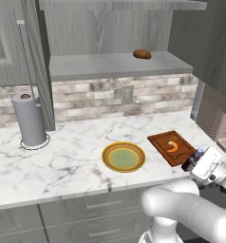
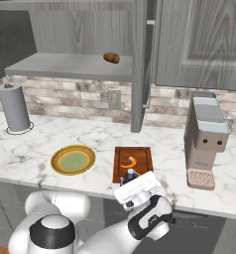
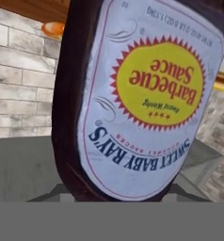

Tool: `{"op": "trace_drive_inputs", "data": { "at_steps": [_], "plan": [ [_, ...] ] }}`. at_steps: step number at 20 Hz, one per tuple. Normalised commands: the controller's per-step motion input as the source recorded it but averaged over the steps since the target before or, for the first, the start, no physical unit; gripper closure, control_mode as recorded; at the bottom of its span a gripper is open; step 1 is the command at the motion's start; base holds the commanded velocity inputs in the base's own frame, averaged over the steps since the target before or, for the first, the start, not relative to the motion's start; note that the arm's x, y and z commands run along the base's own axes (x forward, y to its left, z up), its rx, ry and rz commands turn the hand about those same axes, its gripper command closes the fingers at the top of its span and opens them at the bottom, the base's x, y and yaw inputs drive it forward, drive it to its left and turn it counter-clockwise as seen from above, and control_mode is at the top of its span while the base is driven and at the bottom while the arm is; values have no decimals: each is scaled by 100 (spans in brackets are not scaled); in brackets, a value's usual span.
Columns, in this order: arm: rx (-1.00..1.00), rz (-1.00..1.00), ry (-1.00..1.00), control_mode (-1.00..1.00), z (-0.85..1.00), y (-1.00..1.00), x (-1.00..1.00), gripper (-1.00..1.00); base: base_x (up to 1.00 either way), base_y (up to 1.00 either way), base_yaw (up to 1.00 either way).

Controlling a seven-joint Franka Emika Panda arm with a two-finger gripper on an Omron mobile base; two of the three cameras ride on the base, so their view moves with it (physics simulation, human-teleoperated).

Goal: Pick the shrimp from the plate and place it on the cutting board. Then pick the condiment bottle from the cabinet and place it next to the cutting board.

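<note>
My gripper [image 1: 194, 160] is shut on the condiment bottle [image 1: 189, 164], a dark brown sauce bottle, at the counter's front edge just in front of the cutting board [image 1: 181, 142]. In the right base view the bottle [image 2: 126, 178] pokes out past the hand [image 2: 132, 182] at the near edge of the board [image 2: 145, 163]. The hand view shows its label [image 3: 151, 94] upside down and very close. The curled orange shrimp [image 1: 172, 146] [image 2: 130, 161] lies on the board. The yellow-rimmed plate [image 1: 123, 156] [image 2: 73, 159] sits bare to the board's left. The cabinet [image 1: 115, 64] stands open above.
A brown potato-like lump [image 1: 142, 54] [image 2: 111, 57] rests on the cabinet shelf. A paper towel roll [image 1: 29, 118] stands at the left under the open cabinet door [image 1: 32, 61]. A coffee machine [image 2: 205, 139] stands right of the board. Grey drawers [image 1: 100, 206] run below the counter.
</note>
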Motion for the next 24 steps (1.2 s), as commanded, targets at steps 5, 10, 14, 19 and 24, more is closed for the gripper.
{"op": "trace_drive_inputs", "data": {
  "at_steps": [5, 10, 14, 19, 24],
  "plan": [
    [0, 0, 0, -100, -34, 0, 3, -100, 0, 0, 0],
    [0, 0, 0, -100, -32, 0, 3, -100, 0, 0, 0],
    [0, 0, 0, -100, -31, 0, 3, -100, 0, 0, 0],
    [0, 0, 0, -100, -29, 0, 2, -100, 0, 0, 0],
    [0, 0, 0, -100, -26, 0, 1, -100, 0, 0, 0]
  ]
}}
